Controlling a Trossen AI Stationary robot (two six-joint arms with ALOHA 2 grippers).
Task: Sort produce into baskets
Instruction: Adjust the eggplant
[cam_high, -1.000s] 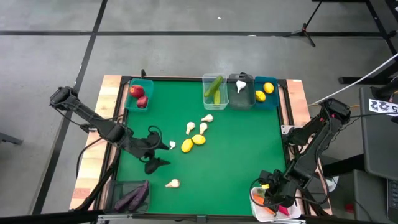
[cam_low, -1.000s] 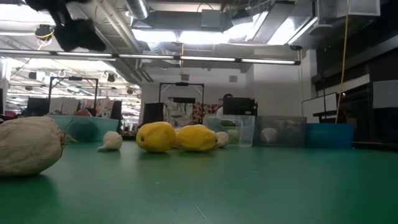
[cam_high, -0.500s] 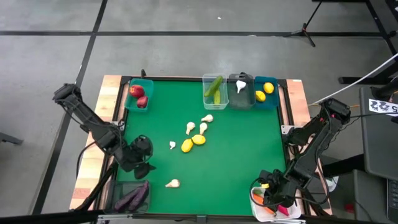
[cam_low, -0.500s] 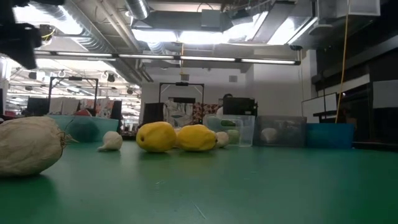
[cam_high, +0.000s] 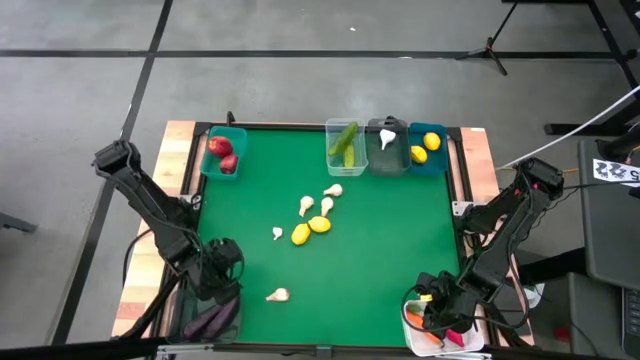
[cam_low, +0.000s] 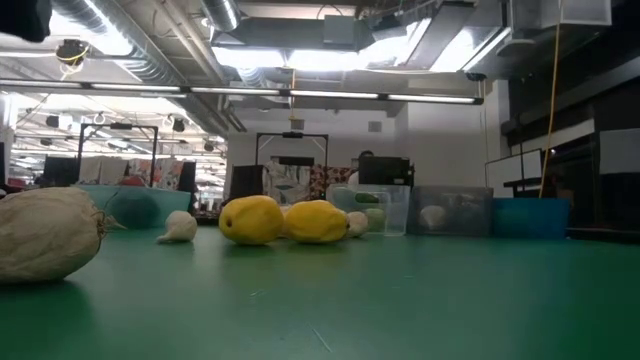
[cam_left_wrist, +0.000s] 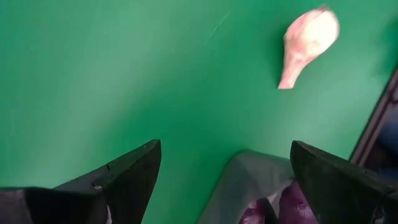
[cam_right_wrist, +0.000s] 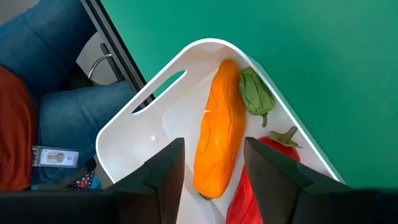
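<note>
My left gripper is open and empty over the table's near left, just beyond the dark grey bin that holds purple eggplants. A white garlic bulb lies on the green mat to its right and shows in the left wrist view. My right gripper is open over the white bin at the near right corner. That bin holds an orange carrot, a red pepper and a green piece. Two lemons and several garlic bulbs lie mid-table.
Along the far edge stand a teal bin with red apples, a clear bin with cucumbers, a dark grey bin with garlic and a teal bin with lemons. A person's legs show beyond the table's near edge.
My left gripper has swung from the mat left of the lemons toward the table's near left corner, ending by the eggplant bin, and has left the low view. The produce has not moved.
</note>
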